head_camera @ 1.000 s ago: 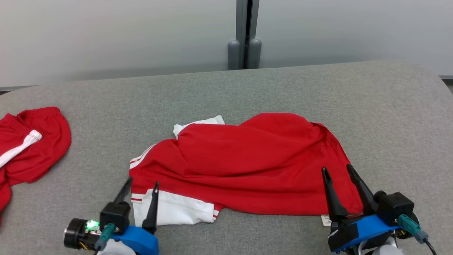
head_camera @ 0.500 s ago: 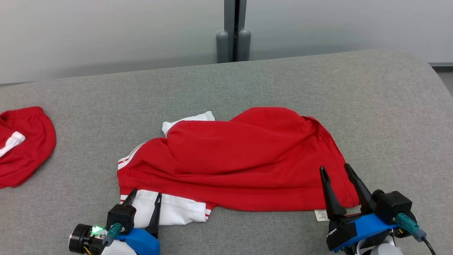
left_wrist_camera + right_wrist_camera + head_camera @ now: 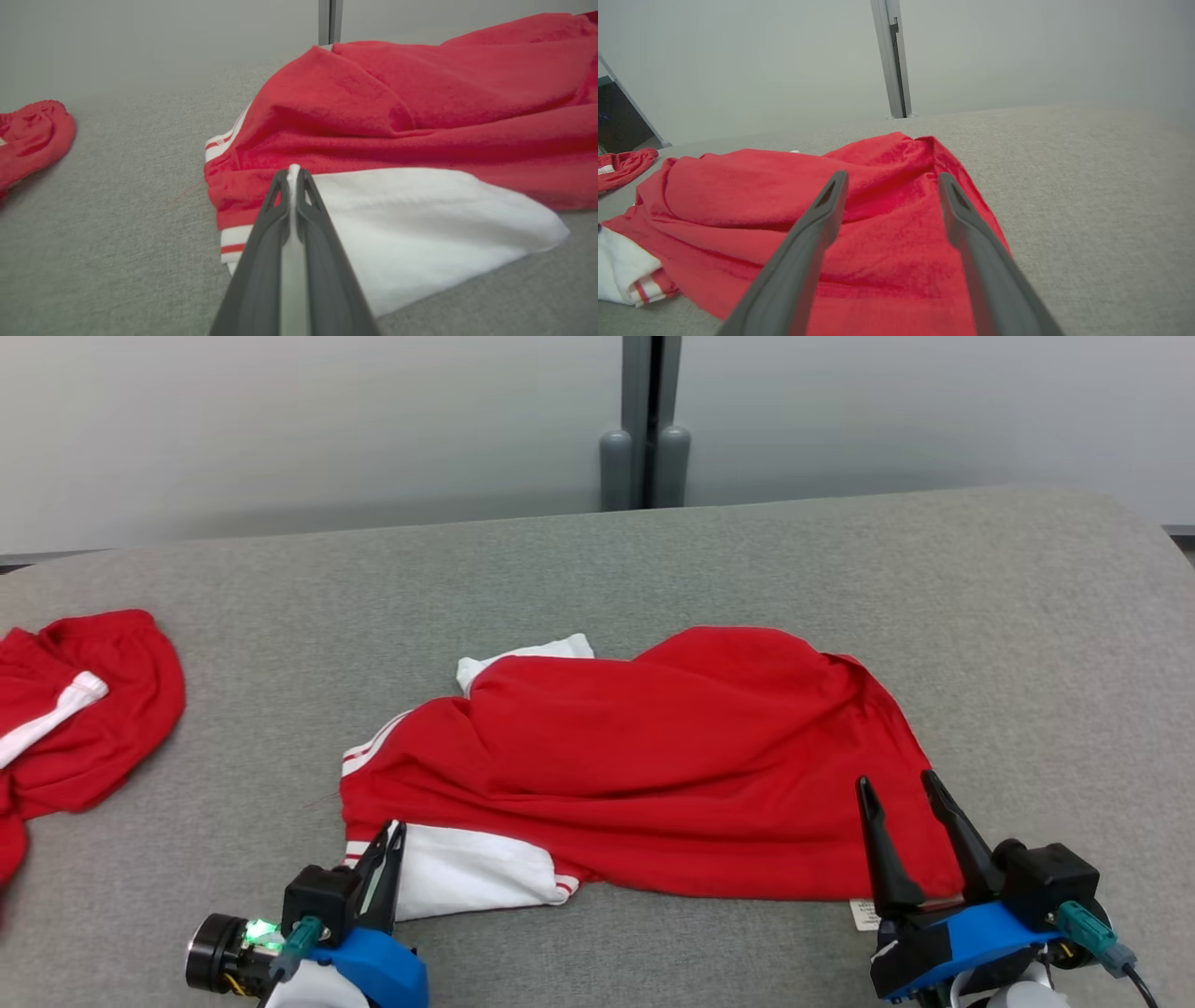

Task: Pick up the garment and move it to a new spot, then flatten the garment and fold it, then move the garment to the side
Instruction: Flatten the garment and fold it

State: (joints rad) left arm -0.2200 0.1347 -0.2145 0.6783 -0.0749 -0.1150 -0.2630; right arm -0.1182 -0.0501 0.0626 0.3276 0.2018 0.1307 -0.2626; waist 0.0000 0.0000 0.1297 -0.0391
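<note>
crosswise, the garment runs left-right, left fingers pinching its white sleeve, right fingers spread wide.

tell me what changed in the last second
The left gripper, open before, has shut on the white sleeve of the garment. The right gripper stayed open over the garment's near right corner; the garment and the other red garment lay as before.

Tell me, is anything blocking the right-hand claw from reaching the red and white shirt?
Nothing visible does. The right gripper stands open at the near right corner of the garment, fingers over the red cloth, with the grey surface beside it.
</note>
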